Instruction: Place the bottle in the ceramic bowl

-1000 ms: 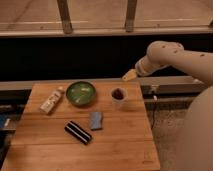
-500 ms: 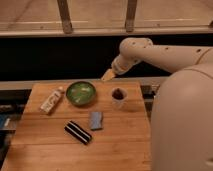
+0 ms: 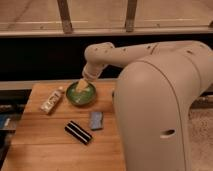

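Note:
The slim pale bottle with a white cap lies on its side on the wooden table, just left of the ceramic bowl. The bowl is round and green inside. My gripper with yellowish fingers hangs over the bowl, right of the bottle and apart from it. Its jaws stand open with nothing between them. The arm reaches in from the right, and its big white body hides the table's right side.
A black block with white stripes lies near the table's middle front. A small blue-grey sponge sits to its right. A dark wall and a metal rail run behind the table.
The arm has swung left across the table, bringing the gripper from above the white cup to over the green bowl. The cup is now hidden behind the arm.

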`<state>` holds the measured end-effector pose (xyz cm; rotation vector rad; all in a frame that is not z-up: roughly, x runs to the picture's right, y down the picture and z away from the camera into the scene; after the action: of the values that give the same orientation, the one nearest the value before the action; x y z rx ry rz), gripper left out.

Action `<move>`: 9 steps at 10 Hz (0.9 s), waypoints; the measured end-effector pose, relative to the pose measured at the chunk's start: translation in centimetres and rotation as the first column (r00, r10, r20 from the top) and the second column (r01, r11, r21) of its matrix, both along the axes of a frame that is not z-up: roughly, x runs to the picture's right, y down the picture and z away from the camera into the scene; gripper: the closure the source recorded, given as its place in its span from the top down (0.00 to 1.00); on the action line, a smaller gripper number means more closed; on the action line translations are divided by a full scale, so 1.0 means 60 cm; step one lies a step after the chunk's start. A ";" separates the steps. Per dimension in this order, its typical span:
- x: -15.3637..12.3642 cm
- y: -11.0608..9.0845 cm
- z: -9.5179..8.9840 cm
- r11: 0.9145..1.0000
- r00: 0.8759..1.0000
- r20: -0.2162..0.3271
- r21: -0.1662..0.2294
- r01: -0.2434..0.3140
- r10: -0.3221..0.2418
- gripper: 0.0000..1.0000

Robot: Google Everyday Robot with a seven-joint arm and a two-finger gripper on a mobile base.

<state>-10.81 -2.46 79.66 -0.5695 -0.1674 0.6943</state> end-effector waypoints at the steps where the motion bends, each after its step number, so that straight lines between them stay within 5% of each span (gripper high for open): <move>1: 0.004 -0.001 0.000 1.000 1.000 -0.002 0.000 -0.004 0.004 0.80; 5: 0.010 0.000 -0.002 1.000 1.000 -0.014 0.004 -0.014 0.014 0.80; 7: 0.055 -0.003 -0.006 0.993 0.989 -0.089 0.011 -0.122 0.122 0.80; 9: 0.096 0.004 -0.012 0.975 0.964 -0.148 0.006 -0.223 0.221 0.80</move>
<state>-5.03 -2.23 78.95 -0.5115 -0.0894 0.9530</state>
